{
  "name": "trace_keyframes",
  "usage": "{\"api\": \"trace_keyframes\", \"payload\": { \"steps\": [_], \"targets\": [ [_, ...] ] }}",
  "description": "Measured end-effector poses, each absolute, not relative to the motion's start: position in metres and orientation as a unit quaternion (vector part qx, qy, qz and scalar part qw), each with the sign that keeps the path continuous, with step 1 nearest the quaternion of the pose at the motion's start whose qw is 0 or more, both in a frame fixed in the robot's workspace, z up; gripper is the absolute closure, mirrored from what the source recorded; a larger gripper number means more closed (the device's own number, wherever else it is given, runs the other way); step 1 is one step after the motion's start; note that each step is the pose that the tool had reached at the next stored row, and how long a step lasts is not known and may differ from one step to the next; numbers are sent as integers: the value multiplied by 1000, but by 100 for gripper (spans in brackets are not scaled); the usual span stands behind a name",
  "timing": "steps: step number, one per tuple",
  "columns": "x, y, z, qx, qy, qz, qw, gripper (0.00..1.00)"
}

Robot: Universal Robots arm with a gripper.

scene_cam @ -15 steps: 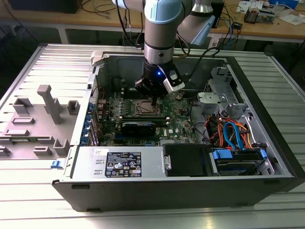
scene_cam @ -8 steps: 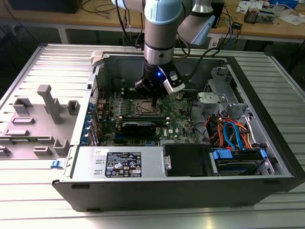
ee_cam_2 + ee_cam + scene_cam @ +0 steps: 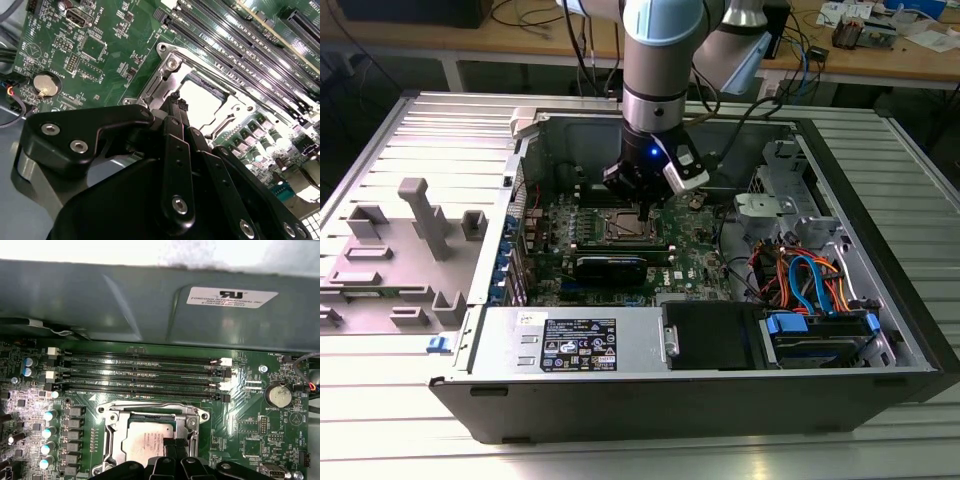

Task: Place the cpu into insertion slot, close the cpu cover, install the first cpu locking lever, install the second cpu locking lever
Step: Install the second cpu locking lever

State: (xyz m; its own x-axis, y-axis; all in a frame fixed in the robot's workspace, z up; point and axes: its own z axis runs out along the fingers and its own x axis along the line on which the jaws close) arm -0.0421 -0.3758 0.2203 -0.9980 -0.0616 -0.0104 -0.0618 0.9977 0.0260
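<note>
Black linkages of my end effector (image 3: 176, 102) crowd the second wrist view, fingertips pinched together over the cpu (image 3: 150, 440), gripping nothing I can make out. It's seated in the insertion slot (image 3: 114, 440), near the motherboard's middle, beside the memory slots (image 3: 140, 375). Placement looks done; the cpu cover (image 3: 200, 80) looks down, levers likely remain. I'm reaching straight down into the computer case (image 3: 620, 400).

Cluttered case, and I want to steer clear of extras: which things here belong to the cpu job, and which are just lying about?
Job in hand: cpu, lying in the insertion slot; cpu cover framing it; gripper just over the cpu.

Lying about: coin battery; memory slots; black card; blue cables; grey fixture outside the case.
</note>
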Motion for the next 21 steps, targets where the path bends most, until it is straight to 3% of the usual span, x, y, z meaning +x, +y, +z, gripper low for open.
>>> {"api": "trace_keyframes", "payload": {
  "steps": [21],
  "targets": [
    [-42, -378, 225, -31, 999, 13, 5, 89]
  ]
}}
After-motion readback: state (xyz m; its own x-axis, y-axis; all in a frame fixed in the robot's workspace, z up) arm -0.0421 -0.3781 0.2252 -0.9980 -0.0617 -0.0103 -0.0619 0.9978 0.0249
